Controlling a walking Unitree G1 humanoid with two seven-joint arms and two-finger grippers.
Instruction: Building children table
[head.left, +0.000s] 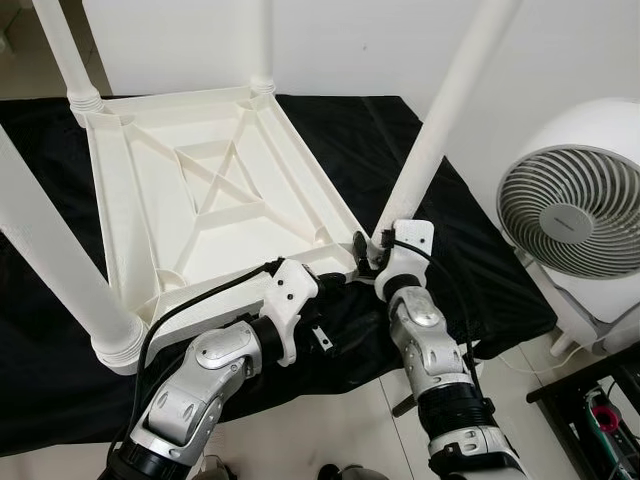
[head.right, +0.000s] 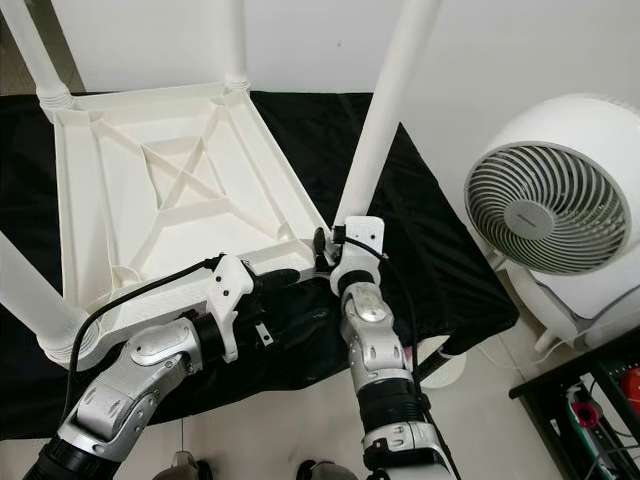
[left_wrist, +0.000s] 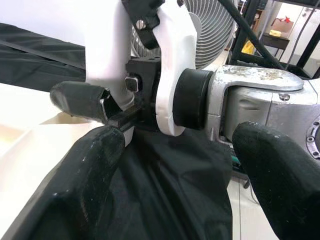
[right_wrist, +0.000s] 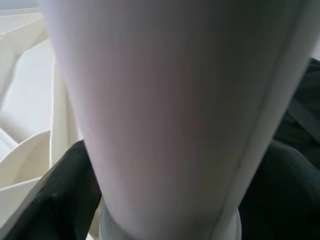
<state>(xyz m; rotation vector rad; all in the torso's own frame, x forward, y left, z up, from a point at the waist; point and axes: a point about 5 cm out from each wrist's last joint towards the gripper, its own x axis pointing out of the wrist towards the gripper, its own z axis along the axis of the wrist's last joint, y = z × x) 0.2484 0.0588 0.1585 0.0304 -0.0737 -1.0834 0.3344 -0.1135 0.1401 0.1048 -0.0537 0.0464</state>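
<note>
A white plastic children's table (head.left: 150, 190) lies upside down on a black cloth (head.left: 400, 130), its legs pointing up. My right gripper (head.left: 372, 248) is shut around the base of the near right leg (head.left: 440, 130), right at the table's corner socket. In the right wrist view that leg (right_wrist: 170, 110) runs between the black fingers (right_wrist: 60, 195). My left gripper (head.left: 335, 288) hovers open just left of it, at the table's near edge. Its wide-spread fingers (left_wrist: 95, 170) point at the right wrist (left_wrist: 175, 75) and hold nothing.
Three other legs stand in their sockets: far left (head.left: 68, 50), far right (head.left: 262, 40) and near left (head.left: 50, 260). A white round fan (head.left: 575, 210) stands on the floor to the right. A dark shelf (head.left: 600, 400) is at the lower right.
</note>
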